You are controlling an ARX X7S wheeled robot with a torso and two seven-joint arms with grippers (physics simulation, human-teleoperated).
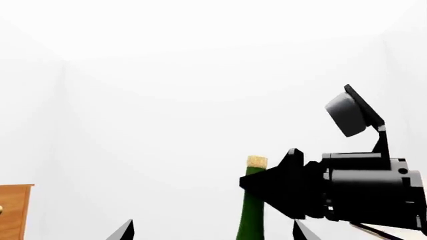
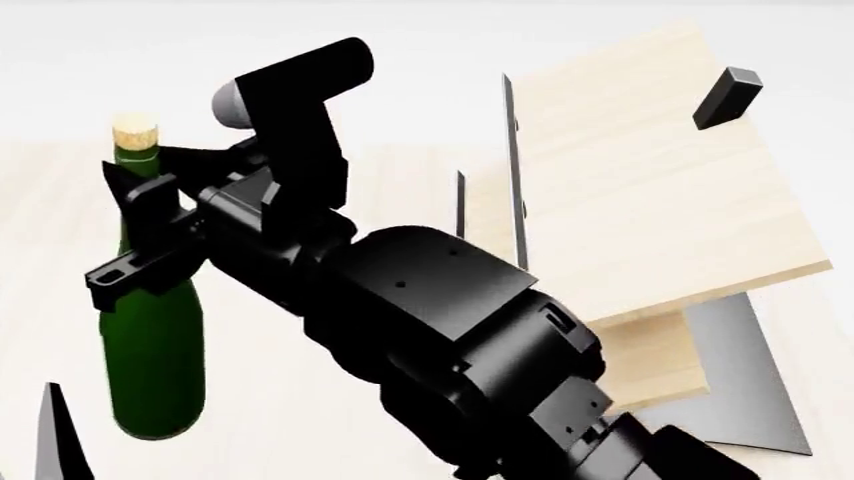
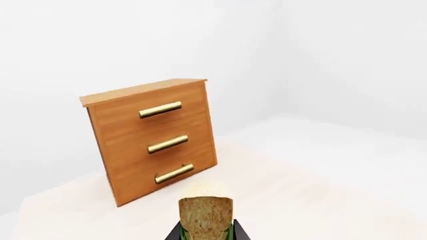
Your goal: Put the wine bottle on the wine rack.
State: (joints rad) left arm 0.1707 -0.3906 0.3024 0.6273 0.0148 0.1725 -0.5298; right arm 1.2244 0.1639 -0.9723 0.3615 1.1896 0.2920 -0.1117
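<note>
Bottle was gripped at the neck by the right claw, so transport was underway; next it'd need carrying to the rack. Left claw was open and empty.

- The right arm is matte black throughout, built of bulky rounded housings with small round screw recesses.
- Its right claw is black, angular and blocky, with flat wedge-shaped fingers.
- A black camera mount carries a grey, rounded cylinder.
- The left claw shows only two pointed black fingertips.
</note>
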